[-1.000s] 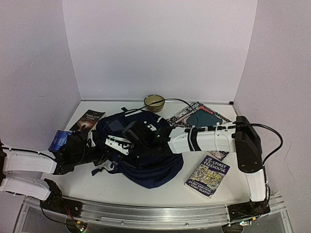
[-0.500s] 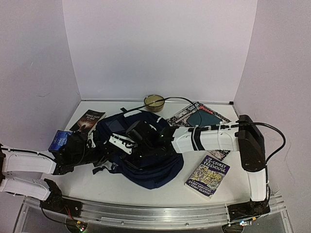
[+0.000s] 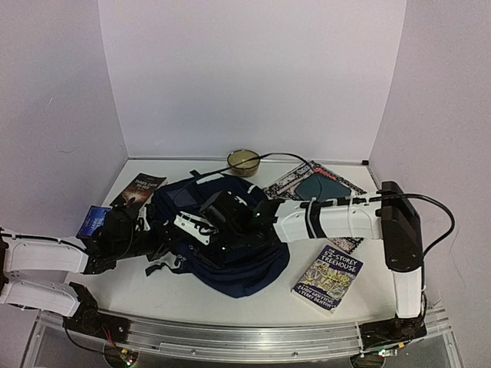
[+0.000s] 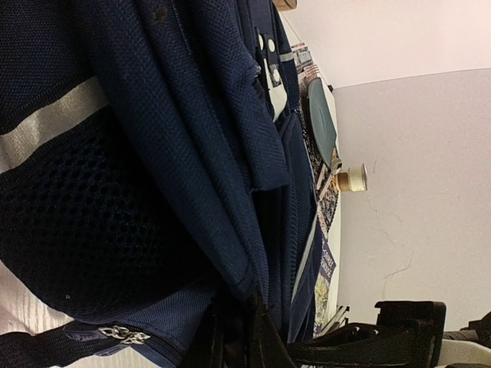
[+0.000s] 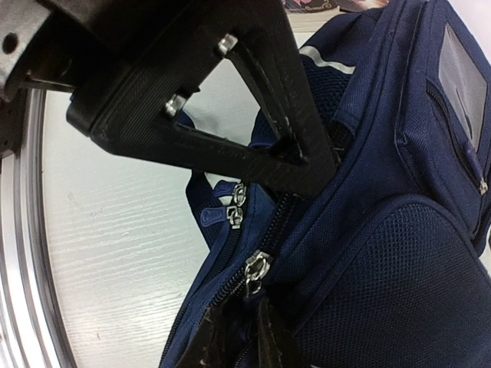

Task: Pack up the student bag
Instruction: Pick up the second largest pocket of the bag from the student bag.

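Note:
The student bag [image 3: 238, 253] is a navy-blue backpack lying in the middle of the table, its fabric filling the left wrist view [image 4: 153, 153]. My left gripper [image 3: 149, 230] sits at the bag's left edge, and its jaws [image 4: 249, 314] are shut on a fold of the bag's fabric. My right gripper [image 3: 186, 236] hangs over the bag's left part. Its two dark fingers [image 5: 242, 337] stand close on either side of the blue tab under a silver zipper pull [image 5: 257, 270]. Two more sliders [image 5: 234, 207] lie on the neighbouring zip. The left gripper's black frame [image 5: 230, 115] fills the top of the right wrist view.
A purple Treehouse book [image 3: 327, 277] lies right of the bag. A patterned book with a teal cover on it [image 3: 314, 184] lies behind. A dark book [image 3: 138, 190] and a small blue one [image 3: 93, 222] lie at the left. A round bowl [image 3: 244, 160] stands at the back wall.
My right gripper has shifted a little to the right over the bag, and the right arm has straightened slightly. The left arm has barely moved.

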You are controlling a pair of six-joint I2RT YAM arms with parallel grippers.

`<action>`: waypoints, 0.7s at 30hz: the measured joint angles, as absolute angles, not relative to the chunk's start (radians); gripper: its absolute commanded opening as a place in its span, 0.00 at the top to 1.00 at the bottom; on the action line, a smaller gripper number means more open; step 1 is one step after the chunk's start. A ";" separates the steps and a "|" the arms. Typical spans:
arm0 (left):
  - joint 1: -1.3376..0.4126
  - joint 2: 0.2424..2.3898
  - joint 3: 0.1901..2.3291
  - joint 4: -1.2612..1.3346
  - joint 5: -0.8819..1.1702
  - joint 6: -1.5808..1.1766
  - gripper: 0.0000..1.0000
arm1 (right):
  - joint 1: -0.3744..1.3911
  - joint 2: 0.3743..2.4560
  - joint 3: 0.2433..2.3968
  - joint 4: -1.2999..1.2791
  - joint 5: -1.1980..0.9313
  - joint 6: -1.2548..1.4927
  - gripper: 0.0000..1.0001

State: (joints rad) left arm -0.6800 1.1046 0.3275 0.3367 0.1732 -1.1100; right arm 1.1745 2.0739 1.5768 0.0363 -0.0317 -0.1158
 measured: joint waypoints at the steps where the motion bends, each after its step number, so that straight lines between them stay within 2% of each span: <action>1: -0.680 1.105 0.327 0.334 0.174 -1.115 1.00 | 1.177 2.076 1.576 0.038 -0.028 -0.115 0.75; 7: -0.679 1.105 0.327 0.331 0.174 -1.133 1.00 | 1.188 2.080 1.549 0.083 0.004 -0.111 0.75; 14: -0.672 1.105 0.327 0.331 0.173 -1.155 1.00 | 1.200 2.095 1.528 0.153 0.086 -0.113 0.85; 21: -0.670 1.104 0.327 0.321 0.154 -1.170 1.00 | 1.210 2.125 1.534 0.200 0.146 -0.120 0.81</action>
